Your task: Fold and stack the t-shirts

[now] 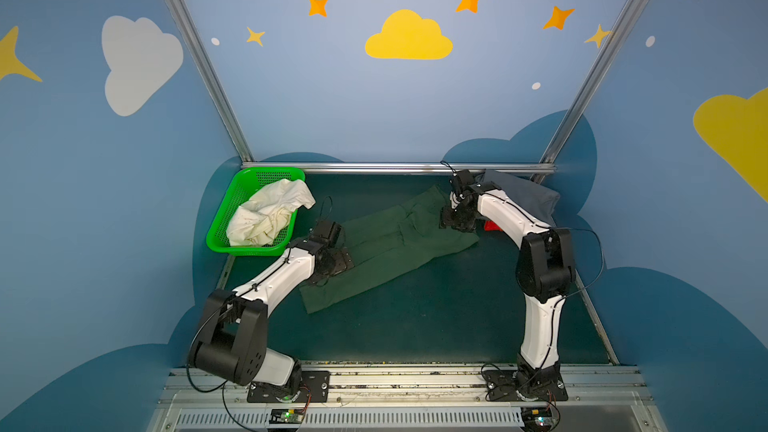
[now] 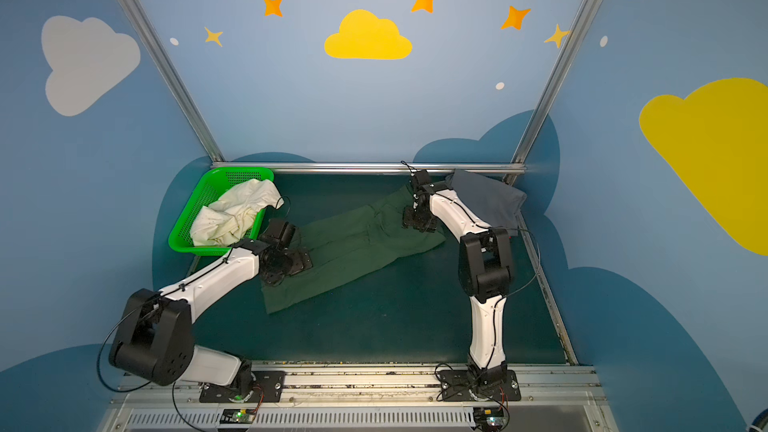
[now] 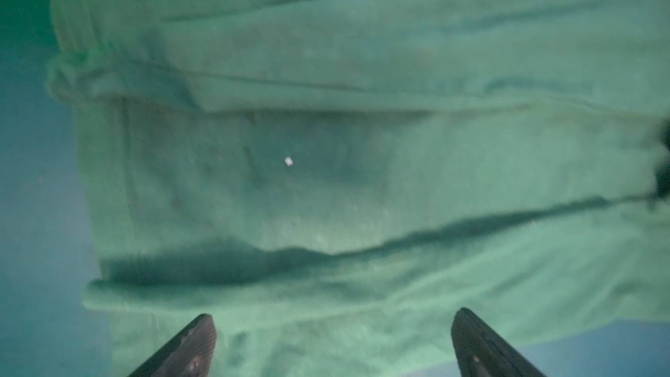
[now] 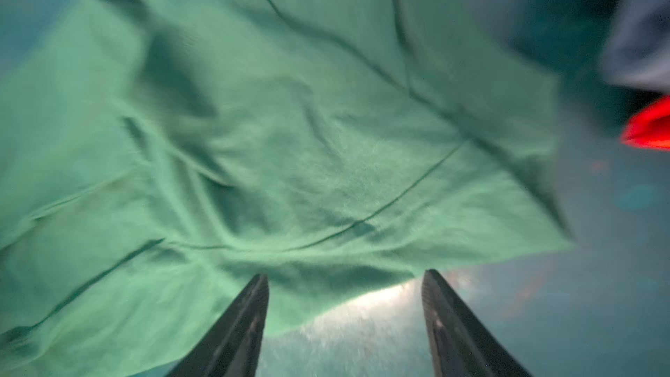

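Your left fingers (image 3: 188, 349) stand wide over the near end of the dark green t-shirt (image 1: 386, 243), a long strip on the desk (image 1: 436, 317). Farther back, your right fingers (image 4: 246, 320) straddle its far edge, apart: a shallow pinch could catch one layer and spoil the fold.
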You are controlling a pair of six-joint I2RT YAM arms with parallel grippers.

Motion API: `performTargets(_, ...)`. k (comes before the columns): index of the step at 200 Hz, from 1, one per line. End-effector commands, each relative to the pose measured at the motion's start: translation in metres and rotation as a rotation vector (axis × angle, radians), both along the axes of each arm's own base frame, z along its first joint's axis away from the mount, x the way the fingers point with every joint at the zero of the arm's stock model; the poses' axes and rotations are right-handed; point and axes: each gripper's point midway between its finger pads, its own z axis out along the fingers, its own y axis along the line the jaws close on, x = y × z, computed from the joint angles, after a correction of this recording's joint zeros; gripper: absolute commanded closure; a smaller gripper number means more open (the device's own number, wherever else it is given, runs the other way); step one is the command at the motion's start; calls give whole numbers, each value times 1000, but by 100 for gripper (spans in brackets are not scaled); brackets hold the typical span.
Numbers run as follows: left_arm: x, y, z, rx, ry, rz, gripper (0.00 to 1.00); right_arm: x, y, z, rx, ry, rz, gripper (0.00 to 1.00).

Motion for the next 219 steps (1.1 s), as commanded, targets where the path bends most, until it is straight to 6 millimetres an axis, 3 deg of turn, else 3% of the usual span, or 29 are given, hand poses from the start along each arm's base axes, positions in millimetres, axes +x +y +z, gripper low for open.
performTargets(1,15,-2,2,6,-13,-21,0,2,10,-29,44,54,-31,35)
performTargets(68,17,-4,-25,4,50,-12,0,30,19,-55,68,109,-35,32)
performTargets(158,-21,-20,-69,-11,188,-23,0,79,39,-53,166,97,-15,26)
performTargets(185,-32,-35,-81,-35,224,-51,0,89,38,-50,202,80,-26,21)
performTargets(219,-47,-70,-91,-132,282,-102,0,97,39,-46,241,57,-39,16)
